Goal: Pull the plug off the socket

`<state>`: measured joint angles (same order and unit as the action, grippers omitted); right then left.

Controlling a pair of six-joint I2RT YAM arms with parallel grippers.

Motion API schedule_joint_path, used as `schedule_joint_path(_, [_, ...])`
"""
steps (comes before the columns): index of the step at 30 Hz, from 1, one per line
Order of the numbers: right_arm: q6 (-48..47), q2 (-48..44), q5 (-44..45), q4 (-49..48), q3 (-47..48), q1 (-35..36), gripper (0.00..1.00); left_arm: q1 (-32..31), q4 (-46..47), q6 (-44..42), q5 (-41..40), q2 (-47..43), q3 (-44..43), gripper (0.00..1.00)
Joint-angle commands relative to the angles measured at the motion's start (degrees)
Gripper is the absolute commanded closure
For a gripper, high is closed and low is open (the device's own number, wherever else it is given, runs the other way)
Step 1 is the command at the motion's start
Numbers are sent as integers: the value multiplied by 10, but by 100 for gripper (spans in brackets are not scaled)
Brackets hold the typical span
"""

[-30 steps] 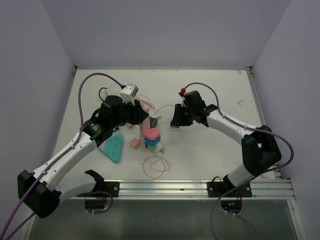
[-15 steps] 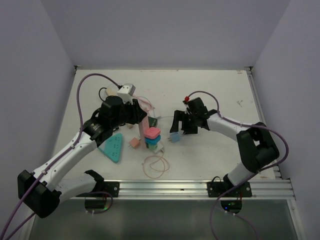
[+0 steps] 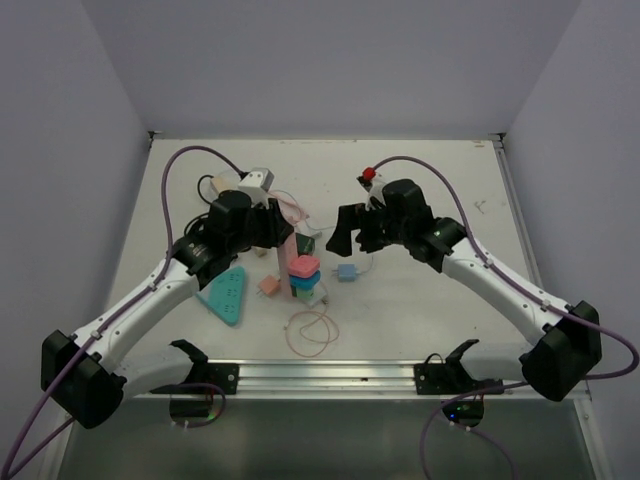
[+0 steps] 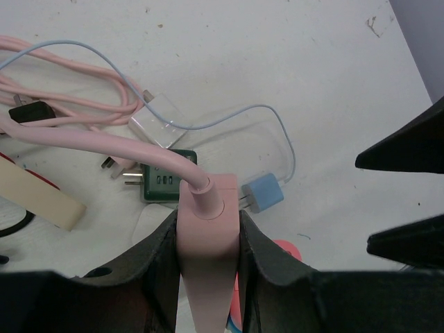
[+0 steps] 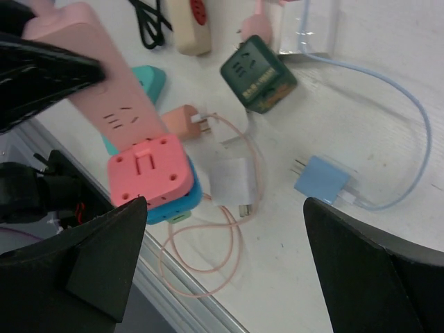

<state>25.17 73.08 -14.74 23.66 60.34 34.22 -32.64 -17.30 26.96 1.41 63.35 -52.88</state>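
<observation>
My left gripper (image 4: 207,223) is shut on the end of the pink power strip, the socket (image 4: 208,277), and holds it tilted above the table (image 3: 285,248). The light blue plug (image 4: 263,193) lies loose on the table with its prongs bare and its thin pale cable curling away; it is apart from the strip (image 3: 347,272). My right gripper (image 5: 223,208) hangs open over the table with nothing between its fingers, and the blue plug (image 5: 322,179) lies just inside its right finger. In the top view the right gripper (image 3: 352,238) sits a little above the plug.
A dark green cube adapter (image 5: 258,75), a white charger (image 5: 232,179) with a looped pink cable (image 3: 312,333), a pink-and-blue cube stack (image 5: 149,173), a small orange plug (image 5: 182,121), a teal strip (image 3: 228,293) and a beige strip (image 5: 191,24) crowd the table's middle left.
My right gripper opened and let go of the blue plug, which now lies on the table, then drew up and back from it. My left gripper kept its hold on the pink strip.
</observation>
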Motion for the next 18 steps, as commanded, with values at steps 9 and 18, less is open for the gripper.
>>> schedule_joint_path(9, [-9, 81, -3, 6, 94, 117, 1, -1, 54, -5, 18, 4, -39, 100])
schedule_joint_path(18, [-27, 155, -11, 25, 143, 150, 1, -1, 58, -8, 26, -16, -28, 100])
